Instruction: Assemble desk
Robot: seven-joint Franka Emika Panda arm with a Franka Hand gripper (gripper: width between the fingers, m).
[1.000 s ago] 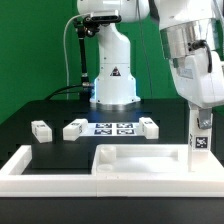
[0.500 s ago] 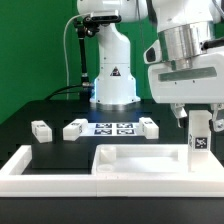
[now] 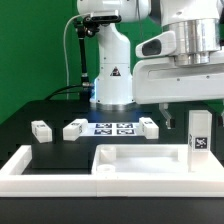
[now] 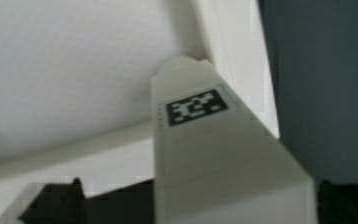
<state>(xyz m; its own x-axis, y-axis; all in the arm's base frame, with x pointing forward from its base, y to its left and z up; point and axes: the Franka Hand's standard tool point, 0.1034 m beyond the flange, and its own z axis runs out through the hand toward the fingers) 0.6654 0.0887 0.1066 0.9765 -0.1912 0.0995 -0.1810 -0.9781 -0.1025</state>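
Observation:
The white desk tabletop (image 3: 130, 163) lies rim-up at the front. One white leg (image 3: 199, 136) with a square marker stands upright in its corner on the exterior view's right. My gripper (image 3: 194, 106) hangs just above the leg's top, open and empty, one finger (image 3: 167, 113) showing beside it. In the wrist view the leg (image 4: 202, 130) rises from the tabletop's corner (image 4: 69, 70) between my dark fingertips (image 4: 51, 200), with my gripper (image 4: 197, 212) apart from it. Three loose legs (image 3: 40, 130) (image 3: 74, 128) (image 3: 149, 126) lie on the black table behind.
The marker board (image 3: 112, 128) lies flat between the loose legs, in front of the arm's base (image 3: 113, 80). A long low white wall with turned-up ends (image 3: 30, 168) runs along the front and the exterior view's left, against the tabletop.
My gripper has turned by the top of the upright leg, staying at about the same height. The leg stays standing in the tabletop's corner.

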